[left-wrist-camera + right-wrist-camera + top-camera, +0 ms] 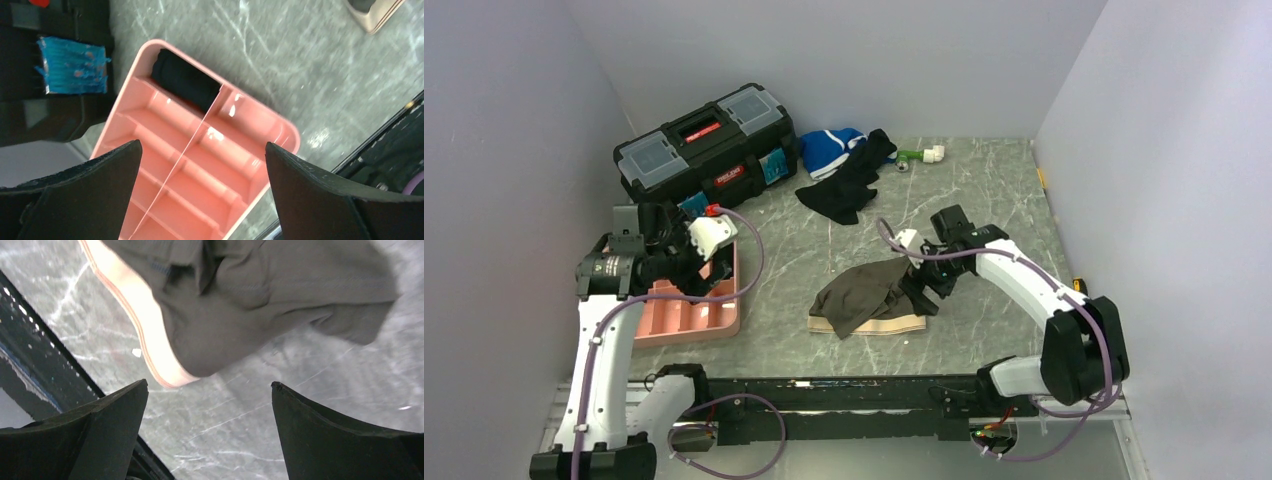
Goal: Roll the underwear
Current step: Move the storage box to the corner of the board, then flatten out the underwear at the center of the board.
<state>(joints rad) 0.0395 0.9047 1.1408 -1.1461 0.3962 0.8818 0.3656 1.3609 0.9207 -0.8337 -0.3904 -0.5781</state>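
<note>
Grey-brown underwear (pixel 869 290) lies unrolled; right claw (pixel 210 385) hangs wide at its edge, likely to grab it, left claw (pixel 202 144) wide and empty above the pink tray (pixel 295 137)

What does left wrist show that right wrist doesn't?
Only left wrist: the tray with a black roll in a corner compartment, below the open left tool. Only right wrist: the underwear close up, crumpled and unrolled, ahead of the open right tool. Both: the table, the rail at its edge, and tan waistband, just a corner in the left view.
</note>
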